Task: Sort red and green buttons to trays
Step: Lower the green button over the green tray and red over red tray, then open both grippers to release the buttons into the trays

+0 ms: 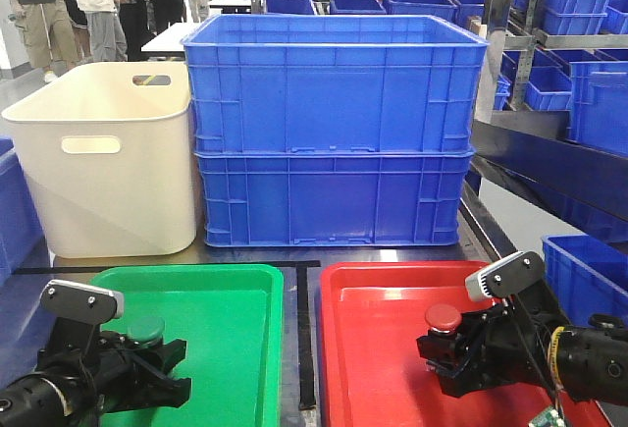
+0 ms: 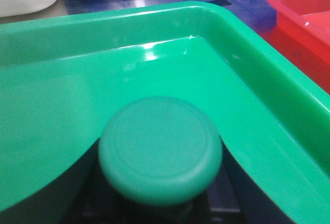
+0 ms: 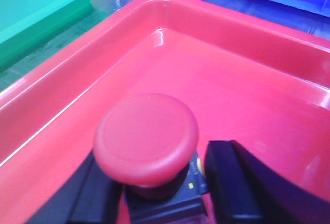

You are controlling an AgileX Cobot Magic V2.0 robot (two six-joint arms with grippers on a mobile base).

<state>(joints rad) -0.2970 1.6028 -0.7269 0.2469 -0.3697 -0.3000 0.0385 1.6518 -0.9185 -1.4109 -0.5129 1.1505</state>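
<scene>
Green button [image 1: 146,329] and red button [image 1: 443,317] each clamped over matching tray — lower gently, release only once body rests flat.

Between the left gripper's [image 1: 147,353] jaws sits one button [image 1: 145,329], inside the tray [image 1: 231,285] beneath it. Right of that, just beside it, lies the second tray [image 1: 383,285] — there the right gripper [image 1: 446,348] flanks another button [image 1: 443,317]. Beyond both grippers stand two stacked crates [image 1: 334,133] — a tub [image 1: 103,162] to their left.
</scene>
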